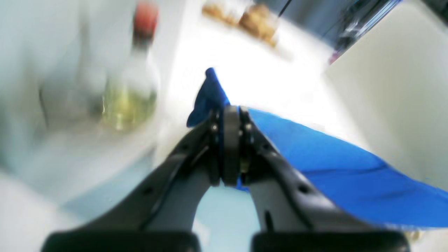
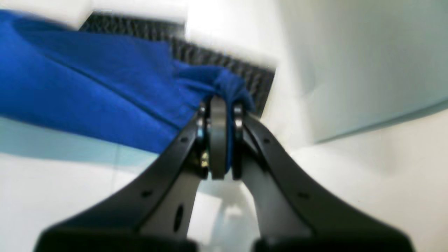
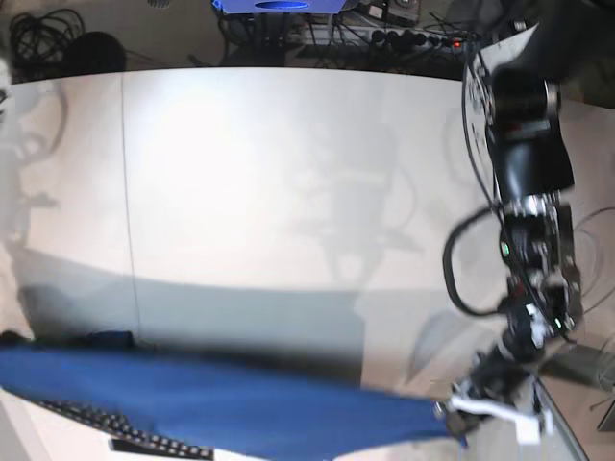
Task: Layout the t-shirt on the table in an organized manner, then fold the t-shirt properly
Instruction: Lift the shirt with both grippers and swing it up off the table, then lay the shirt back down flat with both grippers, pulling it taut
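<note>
- The t-shirt [image 3: 221, 403] is hanging stretched as a long blue band across the near edge of the desk [image 3: 250, 173], held taut between the two arms in the base view.
- At that view's left end, the right gripper [image 2: 218, 105] is pinching a bunched corner of the cloth, its fingers [image 2: 218, 140] pressing closed on the fabric, with a black keyboard [image 2: 224, 66] lying just behind.
- At the right end, the left gripper [image 1: 231, 115] is clamping the opposite edge, fingers [image 1: 231, 147] closed on the blue fabric.
- A blurred bottle [image 1: 131, 91] with a red cap is standing beyond it.
</note>
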Controlling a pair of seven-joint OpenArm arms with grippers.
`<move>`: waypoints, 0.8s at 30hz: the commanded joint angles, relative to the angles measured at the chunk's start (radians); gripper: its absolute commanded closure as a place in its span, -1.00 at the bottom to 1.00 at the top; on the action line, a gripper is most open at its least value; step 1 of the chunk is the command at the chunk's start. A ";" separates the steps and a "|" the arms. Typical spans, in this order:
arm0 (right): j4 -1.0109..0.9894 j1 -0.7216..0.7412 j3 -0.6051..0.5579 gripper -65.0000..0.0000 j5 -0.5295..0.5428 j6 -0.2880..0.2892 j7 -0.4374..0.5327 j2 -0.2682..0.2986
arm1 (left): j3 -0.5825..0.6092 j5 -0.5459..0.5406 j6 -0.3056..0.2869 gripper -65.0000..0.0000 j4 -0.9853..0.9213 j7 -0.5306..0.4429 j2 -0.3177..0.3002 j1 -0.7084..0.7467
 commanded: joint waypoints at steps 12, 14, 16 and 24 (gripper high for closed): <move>-0.167 -0.361 0.087 1.00 0.012 -0.002 0.145 -0.127 | -0.004 -0.015 -0.009 1.00 -0.031 -0.156 -0.013 0.417; -0.189 -0.381 0.089 1.00 0.012 -0.002 0.145 -0.127 | -0.004 -0.016 -0.009 1.00 -0.029 -0.156 -0.031 0.454; -0.184 -0.407 0.113 1.00 0.012 -0.002 0.145 -0.127 | -0.004 -0.018 -0.009 1.00 -0.027 -0.156 -0.036 0.484; -0.193 -0.455 0.176 1.00 0.010 -0.002 0.142 -0.107 | -0.070 -0.018 -0.009 1.00 0.037 -0.156 -0.041 0.595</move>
